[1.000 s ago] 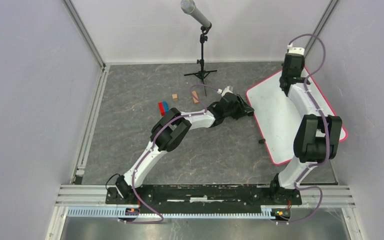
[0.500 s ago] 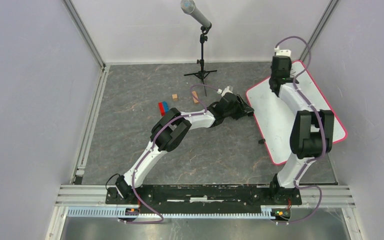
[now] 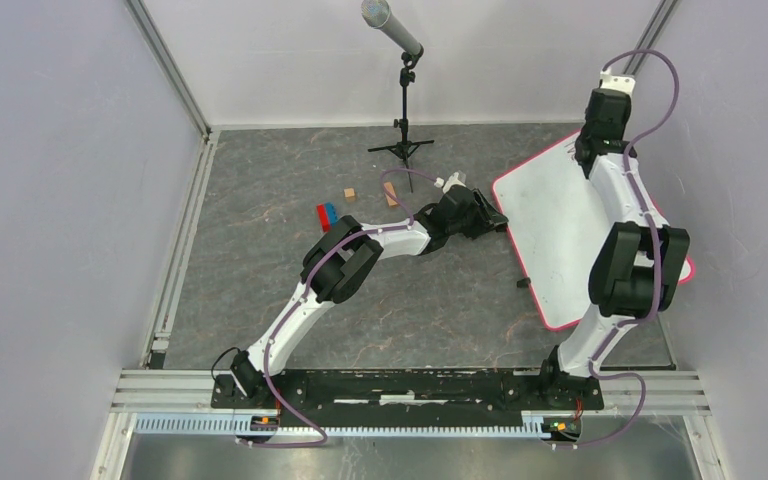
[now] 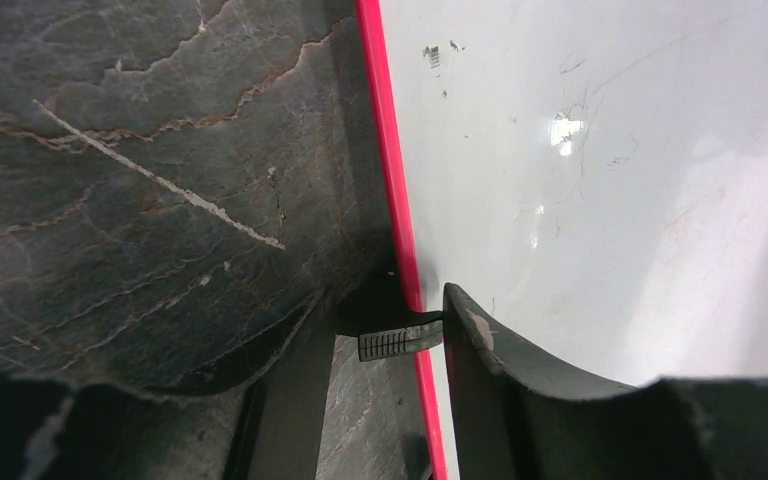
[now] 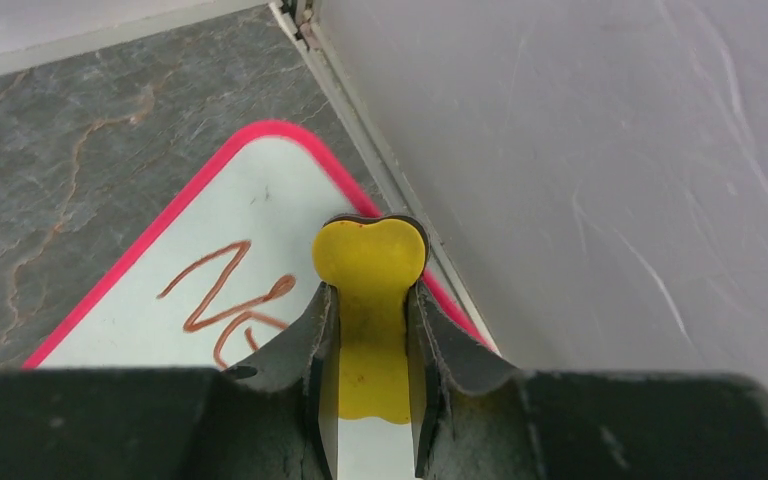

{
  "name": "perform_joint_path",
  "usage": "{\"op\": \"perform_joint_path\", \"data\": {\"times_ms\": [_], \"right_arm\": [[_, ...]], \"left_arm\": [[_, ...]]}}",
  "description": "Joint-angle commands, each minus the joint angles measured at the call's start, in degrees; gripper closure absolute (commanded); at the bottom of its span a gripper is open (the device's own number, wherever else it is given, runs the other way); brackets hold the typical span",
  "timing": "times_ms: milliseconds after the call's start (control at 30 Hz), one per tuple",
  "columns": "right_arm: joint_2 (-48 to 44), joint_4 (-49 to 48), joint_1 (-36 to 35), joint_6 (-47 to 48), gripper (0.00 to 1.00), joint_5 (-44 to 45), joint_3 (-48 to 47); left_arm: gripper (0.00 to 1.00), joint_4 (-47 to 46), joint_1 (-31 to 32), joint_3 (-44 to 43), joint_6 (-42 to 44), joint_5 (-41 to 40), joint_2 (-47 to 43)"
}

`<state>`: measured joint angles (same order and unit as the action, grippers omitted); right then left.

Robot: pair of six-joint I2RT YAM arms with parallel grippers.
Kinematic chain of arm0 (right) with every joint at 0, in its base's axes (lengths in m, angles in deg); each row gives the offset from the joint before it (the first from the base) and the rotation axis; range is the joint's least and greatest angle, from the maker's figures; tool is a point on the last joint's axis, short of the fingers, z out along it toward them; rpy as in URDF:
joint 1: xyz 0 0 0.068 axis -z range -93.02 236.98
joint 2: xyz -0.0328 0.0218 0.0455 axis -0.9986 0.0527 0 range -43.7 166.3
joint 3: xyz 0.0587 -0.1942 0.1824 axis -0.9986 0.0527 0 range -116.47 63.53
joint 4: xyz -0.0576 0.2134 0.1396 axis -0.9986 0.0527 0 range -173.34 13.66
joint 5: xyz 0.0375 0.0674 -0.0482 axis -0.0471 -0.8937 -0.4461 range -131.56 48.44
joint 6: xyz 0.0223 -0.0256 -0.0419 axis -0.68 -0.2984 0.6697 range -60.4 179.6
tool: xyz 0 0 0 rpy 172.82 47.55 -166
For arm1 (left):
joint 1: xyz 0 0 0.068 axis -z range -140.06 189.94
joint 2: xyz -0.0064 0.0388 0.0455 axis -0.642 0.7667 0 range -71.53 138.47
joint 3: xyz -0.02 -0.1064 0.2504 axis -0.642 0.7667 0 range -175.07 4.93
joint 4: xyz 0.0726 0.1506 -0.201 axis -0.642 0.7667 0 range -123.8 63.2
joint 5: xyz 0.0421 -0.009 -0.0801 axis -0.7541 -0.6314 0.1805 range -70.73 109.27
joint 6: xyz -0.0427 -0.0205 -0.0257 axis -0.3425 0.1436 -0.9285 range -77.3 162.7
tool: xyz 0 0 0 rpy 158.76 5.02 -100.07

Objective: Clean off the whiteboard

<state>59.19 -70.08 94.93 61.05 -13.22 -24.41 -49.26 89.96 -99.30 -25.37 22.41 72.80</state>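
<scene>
— Grey veined stone-look tabletop [image 3: 260,260]; where did the whiteboard [image 3: 550,220] lie?
— Tilted at its right, one glossy pink-rimmed sheet; the right gripper [image 5: 370,290] clenched one lobed yellow eraser [image 5: 370,255], the left gripper [image 4: 385,295] straddled its edge, grip unclear.

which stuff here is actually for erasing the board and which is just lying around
For the job: whiteboard, its red-brown writing, yellow eraser in the right end effector, left end effector straddling the board's rim.
Lying about: microphone on stand, red and blue blocks, wooden blocks.
</scene>
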Motion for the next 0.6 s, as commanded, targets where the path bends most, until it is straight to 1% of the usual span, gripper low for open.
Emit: {"op": "perform_joint_path", "data": {"times_ms": [0,100,233,300,467,567], "right_arm": [[1.3,-0.4,-2.9,0.1,0.83,0.9,4.8],[4.2,-0.3,-5.3,0.1,0.83,0.2,5.9],[5.8,0.2,-5.6,0.2,0.83,-1.2,4.6],[5.5,1.4,-5.0,1.0,0.83,1.4,1.5],[5.2,5.9,-0.1,1.2,0.83,0.5,-8.4],[5.9,6.9,0.3,2.5,0.82,1.0,-10.9]], "left_arm": [[0.49,8.7,0.9,1.4,2.3,-0.5,2.1],[0.49,8.7,0.9,1.4,2.4,-0.4,2.1],[0.48,8.7,0.9,1.3,2.4,-0.4,2.1],[0.49,8.7,0.9,1.4,2.4,-0.5,2.1],[0.49,8.7,0.9,1.3,2.2,-0.5,2.2],[0.48,8.6,0.9,1.3,2.2,-0.5,2.2]]}}
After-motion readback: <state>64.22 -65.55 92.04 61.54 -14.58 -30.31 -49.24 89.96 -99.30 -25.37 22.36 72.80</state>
